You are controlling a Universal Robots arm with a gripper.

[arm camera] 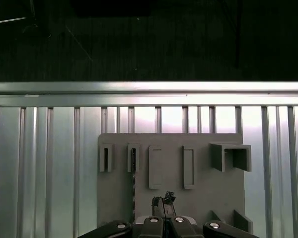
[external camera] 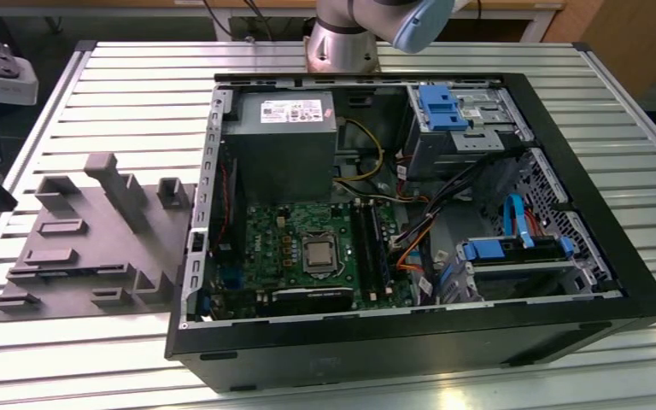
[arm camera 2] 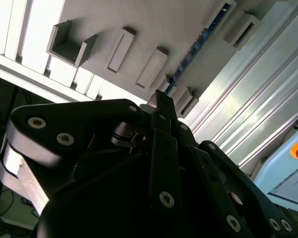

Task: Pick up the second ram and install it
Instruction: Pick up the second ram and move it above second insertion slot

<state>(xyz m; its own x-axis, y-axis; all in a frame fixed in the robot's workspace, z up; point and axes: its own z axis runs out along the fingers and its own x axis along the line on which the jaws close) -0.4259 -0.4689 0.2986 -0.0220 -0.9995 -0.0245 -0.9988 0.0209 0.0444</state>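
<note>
Grey fixture (arm camera: 213, 198) holds one ram (arm camera 2: 192, 49), standing on edge in its slots, near the single gripper (arm camera: 163, 201) but apart from it. The jaws are closed on nothing. Four pockets and one box bracket (arm camera: 231, 156) line the fixture. One open case (external camera: 419, 337) sits on the slatted table (external camera: 134, 77).

The desk (external camera: 134, 85) was silver with ribbed slats; the fixture plate (external camera: 78, 256) grey; the computer case (external camera: 419, 350) black; the motherboard (external camera: 271, 248) green; the gripper (arm camera: 163, 200) black.
</note>
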